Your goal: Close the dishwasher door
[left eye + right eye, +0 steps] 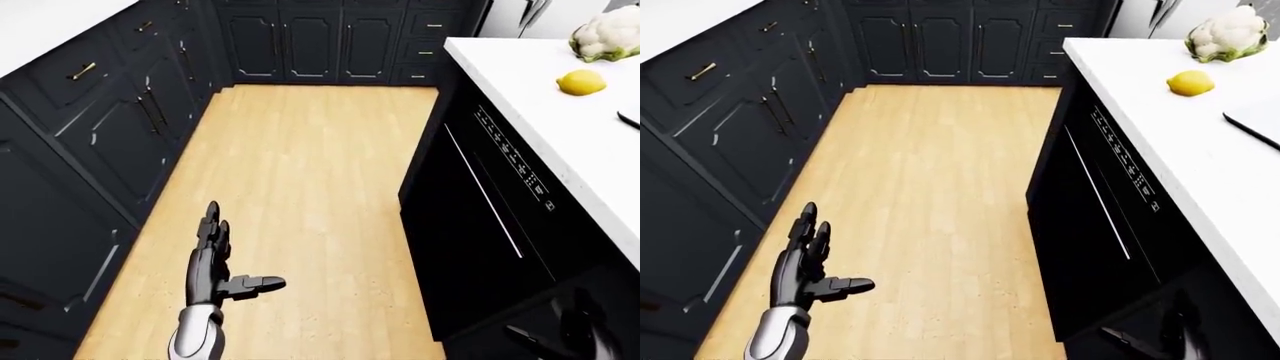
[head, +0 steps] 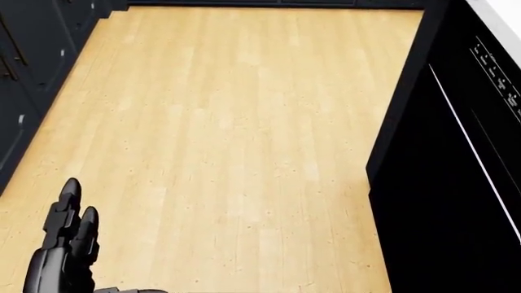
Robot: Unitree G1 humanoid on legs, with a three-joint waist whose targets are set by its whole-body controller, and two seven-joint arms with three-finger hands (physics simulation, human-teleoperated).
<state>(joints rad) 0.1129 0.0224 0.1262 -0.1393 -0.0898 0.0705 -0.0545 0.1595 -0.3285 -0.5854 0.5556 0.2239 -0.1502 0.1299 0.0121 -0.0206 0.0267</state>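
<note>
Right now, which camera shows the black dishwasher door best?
The right-eye view: the black dishwasher door shows whole there, flush under the counter, with its handle and control strip. The left-eye view matches it closely. The head view crops it at the right edge.

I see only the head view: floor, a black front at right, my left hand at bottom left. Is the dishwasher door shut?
Observer: In the left-eye view the dishwasher door stands upright, flush under the white counter.
Operator: Where is my right hand?
Observer: The right hand shows dimly at the bottom right of the left-eye view, low beside the door; its fingers are too dark to judge.
Operator: Anything on the counter?
Observer: A lemon and a cauliflower.
</note>
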